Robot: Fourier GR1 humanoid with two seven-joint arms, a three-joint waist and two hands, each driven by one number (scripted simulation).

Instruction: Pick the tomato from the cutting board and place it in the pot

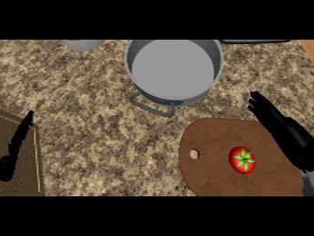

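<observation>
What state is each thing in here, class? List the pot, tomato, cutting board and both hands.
pot: upright, empty.
cutting board: flat on the counter.
tomato: lying on the cutting board, untouched.
right hand: open, fingers straight, over the board's right edge.
left hand: open, resting at the view's left.

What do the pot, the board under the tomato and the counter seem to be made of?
Pot: probably metal, a plain matte grey with a thin rim and loop handle. Cutting board: likely wood, an even reddish brown with a hanging hole, though no grain shows. Counter: looks like granite, speckled tan and brown.
</observation>
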